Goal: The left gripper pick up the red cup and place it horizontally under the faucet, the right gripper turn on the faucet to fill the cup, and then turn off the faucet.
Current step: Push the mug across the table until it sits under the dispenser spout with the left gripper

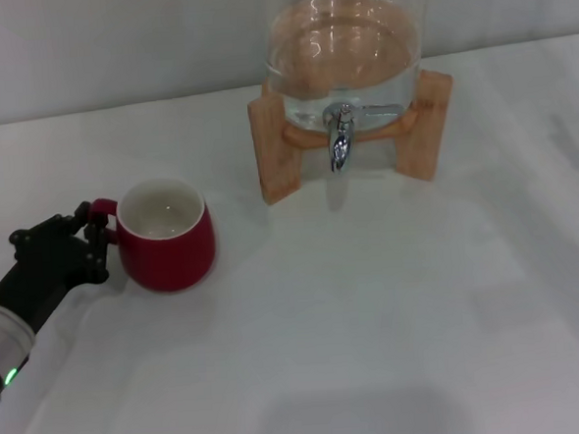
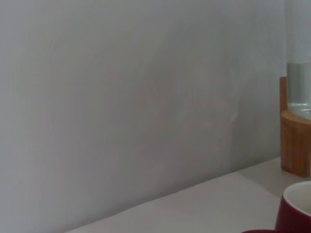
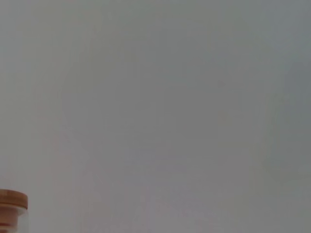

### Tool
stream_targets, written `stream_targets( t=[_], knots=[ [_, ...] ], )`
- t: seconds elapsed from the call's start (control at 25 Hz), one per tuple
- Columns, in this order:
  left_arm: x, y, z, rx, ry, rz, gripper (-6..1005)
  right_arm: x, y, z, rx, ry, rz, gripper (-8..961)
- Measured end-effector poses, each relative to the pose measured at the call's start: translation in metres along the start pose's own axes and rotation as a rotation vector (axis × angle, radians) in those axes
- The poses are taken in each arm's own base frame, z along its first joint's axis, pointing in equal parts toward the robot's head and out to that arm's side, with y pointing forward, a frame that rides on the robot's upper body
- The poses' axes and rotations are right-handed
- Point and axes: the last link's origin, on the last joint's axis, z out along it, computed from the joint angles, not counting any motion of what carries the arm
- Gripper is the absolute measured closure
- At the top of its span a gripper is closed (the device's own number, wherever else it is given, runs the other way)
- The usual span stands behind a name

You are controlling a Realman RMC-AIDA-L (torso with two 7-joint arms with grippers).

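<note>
The red cup (image 1: 166,236) is standing upright on the white tabletop (image 1: 375,330), its white inside showing empty and its small loop handle pointing toward the left hand (image 1: 91,234), whose black fingers are sitting around that handle. The faucet (image 1: 340,135) is hanging well apart from the cup, a shiny chrome tap pointing its spout down from a water-filled glass dispenser (image 1: 343,46) in a wooden stand (image 1: 276,149).

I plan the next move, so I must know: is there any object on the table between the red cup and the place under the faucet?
Nothing visible stands there. The red cup sits left of and nearer than the faucet, with bare table between. The left gripper is at the cup's handle.
</note>
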Motion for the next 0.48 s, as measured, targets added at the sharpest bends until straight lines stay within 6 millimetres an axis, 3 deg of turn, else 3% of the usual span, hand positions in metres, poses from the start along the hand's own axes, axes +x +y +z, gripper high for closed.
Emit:
stream_targets(
  t=[0.48],
  knots=[
    [0.007,0.016,0.010,-0.066,0.009,0.023,875,0.000,0.001,0.000,-0.005,0.004,0.000,111]
  ],
)
